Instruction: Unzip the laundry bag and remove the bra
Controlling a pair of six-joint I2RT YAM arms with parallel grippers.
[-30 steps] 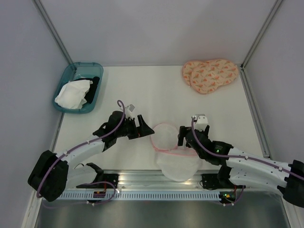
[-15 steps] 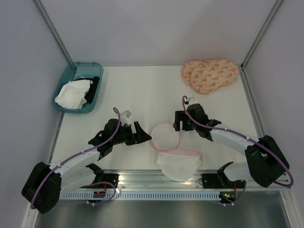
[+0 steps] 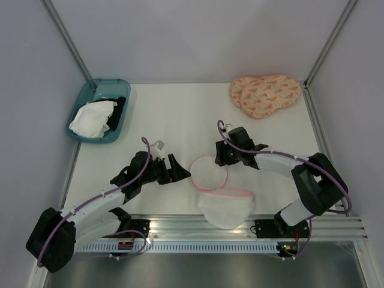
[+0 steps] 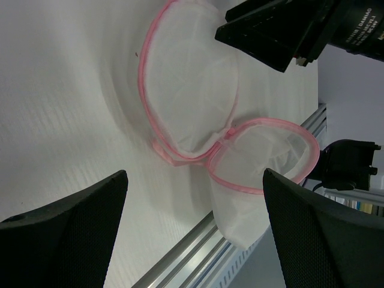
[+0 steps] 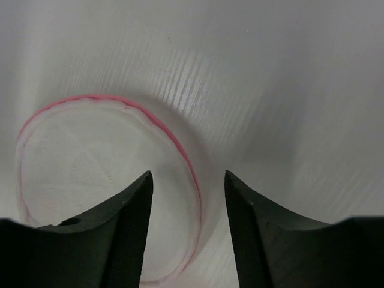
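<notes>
The laundry bag lies unzipped in two pink-edged mesh halves: one (image 3: 208,173) flat on the table, the other (image 3: 225,207) hanging over the front edge. Both show in the left wrist view (image 4: 192,102). I see only mesh in them. The bra (image 3: 92,118), a white soft garment, lies in the teal bin. My left gripper (image 3: 182,168) is open and empty just left of the bag, its jaws wide (image 4: 195,240). My right gripper (image 3: 223,158) is open at the flat half's far right rim; the pink edging (image 5: 191,174) runs between its fingers (image 5: 129,228).
The teal bin (image 3: 84,96) at the far left also holds black clothing (image 3: 119,108). A peach patterned pad (image 3: 265,94) lies at the far right. A metal rail (image 3: 174,227) runs along the table's front edge.
My right arm swung from the near right of the bag round to its far right rim. My left gripper drew back slightly toward the near left. The bag has not moved.
</notes>
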